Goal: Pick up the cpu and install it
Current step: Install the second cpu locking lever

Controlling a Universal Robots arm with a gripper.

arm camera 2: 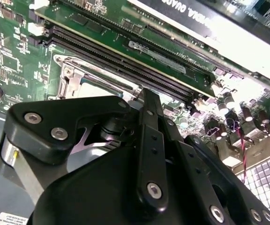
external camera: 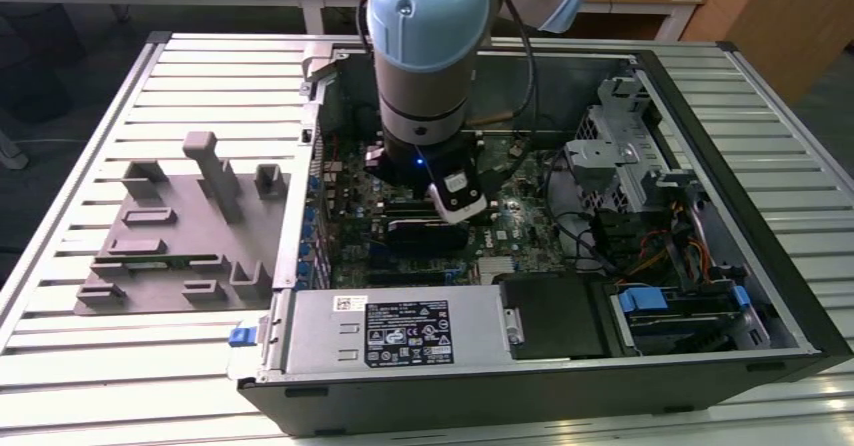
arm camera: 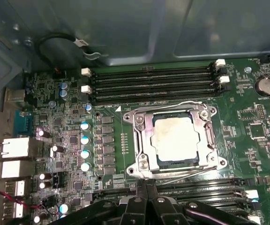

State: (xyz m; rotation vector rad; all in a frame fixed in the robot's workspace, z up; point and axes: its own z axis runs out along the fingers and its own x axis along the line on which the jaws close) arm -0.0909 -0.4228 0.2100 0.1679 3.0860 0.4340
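- In the first wrist view, the gripper (arm camera: 146, 187) sat nearest the camera, its black fingers (arm camera: 146, 199) pressed together with nothing between them, tips just short of the socket's near edge.
- In the second wrist view the gripper (arm camera 2: 146, 101) showed the same clenched fingers (arm camera 2: 149, 136), standing over the socket (arm camera 2: 86, 79) beside the memory slots (arm camera 2: 125, 58).
- Just beyond the fingertips lay the socket (arm camera: 175, 138), its metal frame down around the chip.
- The cpu (arm camera: 175, 138) lay flat inside that frame, its silvery top showing through the opening; it was already seated and apart from the gripper.
- Past the socket ran empty memory slots (arm camera: 153, 84) with white clips, then the grey case wall (arm camera: 139, 28).
- In the exterior view, the arm (external camera: 427, 56) reached down into the open case (external camera: 747, 216), and the gripper (external camera: 461, 206) hung low over the motherboard (external camera: 514, 231).
- The power supply (external camera: 387, 331) sat at the case's near edge.
- On the exterior view's left, a grey fixture (external camera: 180, 236) rested on the slatted table (external camera: 80, 366), well apart from the arm.
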